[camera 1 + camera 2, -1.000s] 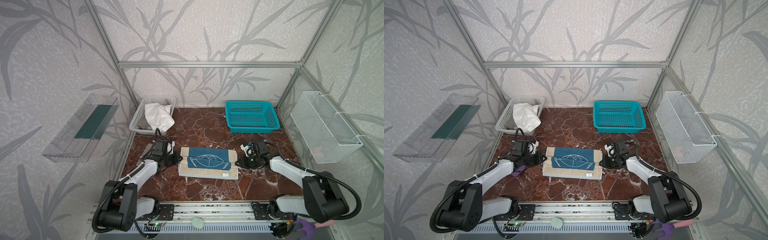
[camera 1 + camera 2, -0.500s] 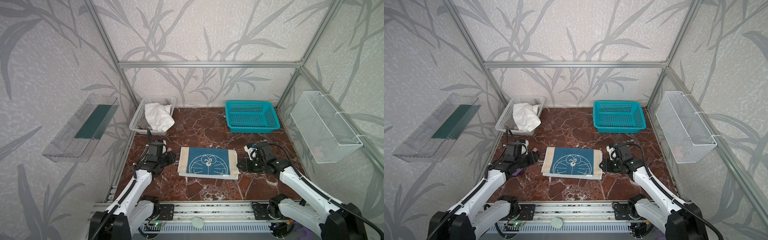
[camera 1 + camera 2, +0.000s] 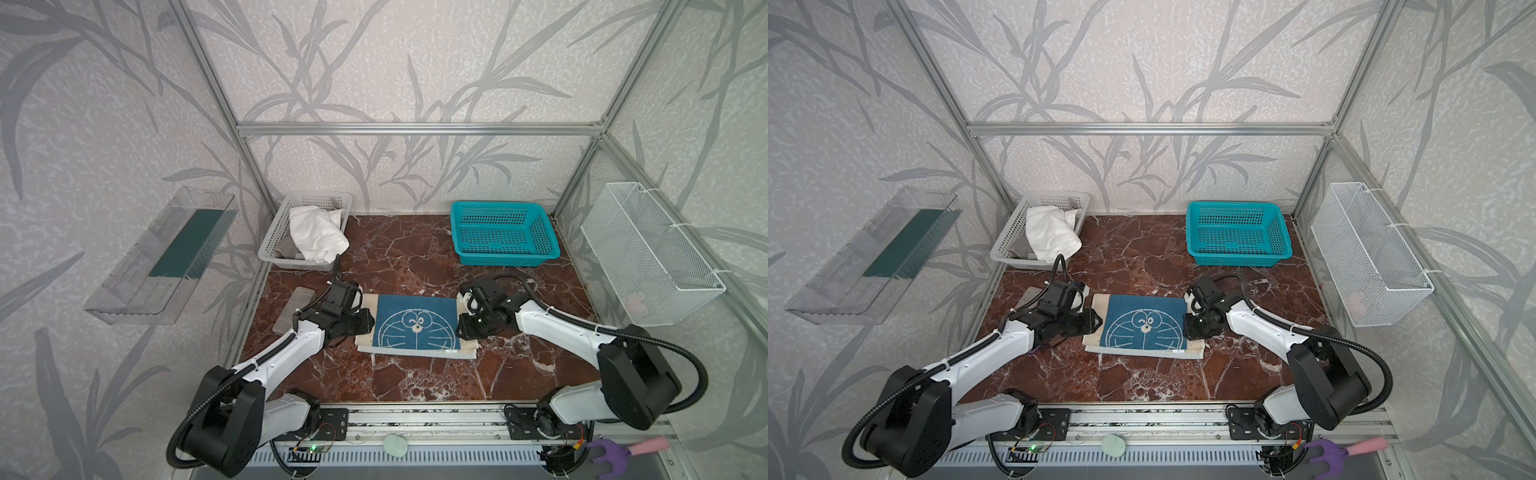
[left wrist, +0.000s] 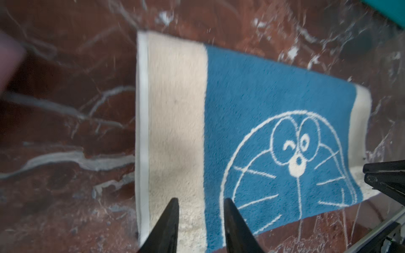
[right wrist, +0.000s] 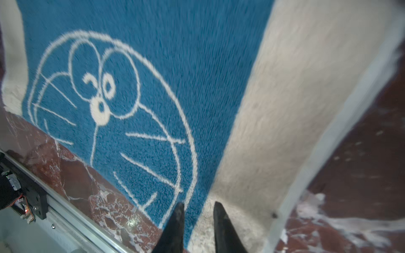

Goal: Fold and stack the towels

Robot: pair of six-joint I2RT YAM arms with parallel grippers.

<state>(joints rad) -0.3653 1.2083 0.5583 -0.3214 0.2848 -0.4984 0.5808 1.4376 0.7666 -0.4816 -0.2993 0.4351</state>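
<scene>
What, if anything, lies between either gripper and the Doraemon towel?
Nothing visible. The left gripper and right gripper sit at opposite short ends of the Doraemon towel, fingers parted directly over its cream borders. The white towel is apart, in the pale basket.

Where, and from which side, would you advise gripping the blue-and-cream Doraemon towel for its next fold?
I would grip the blue-and-cream towel by its cream end bands, coming in low from each short end. It lies flat and doubled on the marble table, so only those layered edges offer a pinch. The left gripper and right gripper hover over them, jaws apart.
</scene>
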